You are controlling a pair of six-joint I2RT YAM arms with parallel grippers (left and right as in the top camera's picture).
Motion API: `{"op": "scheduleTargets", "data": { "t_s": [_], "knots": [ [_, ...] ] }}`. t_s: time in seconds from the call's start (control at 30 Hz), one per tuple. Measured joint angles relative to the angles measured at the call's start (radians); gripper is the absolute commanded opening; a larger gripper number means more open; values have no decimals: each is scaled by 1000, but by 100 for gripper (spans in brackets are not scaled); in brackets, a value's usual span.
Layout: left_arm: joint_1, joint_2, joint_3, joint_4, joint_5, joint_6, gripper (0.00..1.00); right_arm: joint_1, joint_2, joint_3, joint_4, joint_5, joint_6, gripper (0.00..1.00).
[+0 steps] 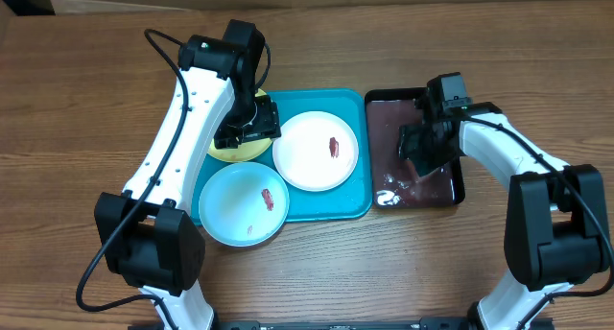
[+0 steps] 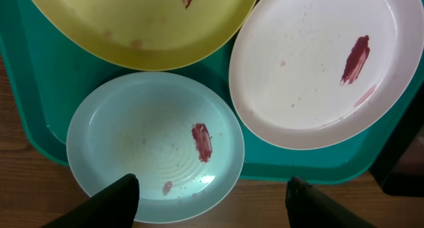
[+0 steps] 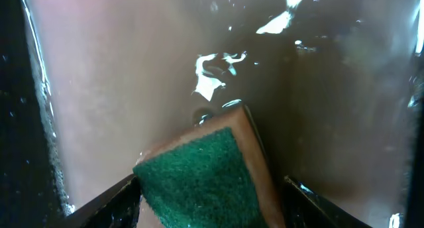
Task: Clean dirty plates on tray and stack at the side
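a: why is the right claw (image 3: 211, 181) sitting down in the black tray (image 1: 389, 129)?

b: i am holding it there clamped on the sponge (image 3: 199, 188), with the green scouring face showing to the wrist camera. the sponge is tilting over the dark liquid. my reading is that it is being wetted before any wiping.

a: and the left claw (image 2: 212, 181)?

b: its fingers are standing apart and gripping nothing. it is hovering over the back-left of the turquoise tray (image 1: 345, 200), above the yellow-green plate (image 2: 146, 22). i judge it is lining up to steady or lift a plate.

a: where are the plates lying relative to each claw?

b: all three are resting on the turquoise tray, each carrying a reddish-brown smear (image 2: 202, 142). the white plate (image 1: 312, 153) is lying just right of the left claw. the light blue plate (image 1: 235, 200) is lying nearer the front, and its rim is overhanging onto the counter (image 1: 403, 263). the right claw is working well apart from them, across the gap between the two trays. nothing is stacking at the side yet.
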Motion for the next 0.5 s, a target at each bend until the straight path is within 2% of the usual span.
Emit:
{"op": "scheduleTargets", "data": {
  "t_s": [0.2,0.27,0.3,0.37,0.43,0.5],
  "knots": [
    [0,0,0,0,0,0,73,5,0,81,-133,0,0,77],
    [0,0,0,-2,0,0,74,5,0,150,-195,1,0,84],
    [0,0,0,-2,0,0,74,5,0,191,-228,1,-3,91],
    [0,0,0,-3,0,0,75,5,0,267,-286,2,-13,95],
    [0,0,0,-3,0,0,75,5,0,319,-343,5,-34,94],
    [0,0,0,-3,0,0,75,6,0,336,-373,5,-54,87]
  ]
}}
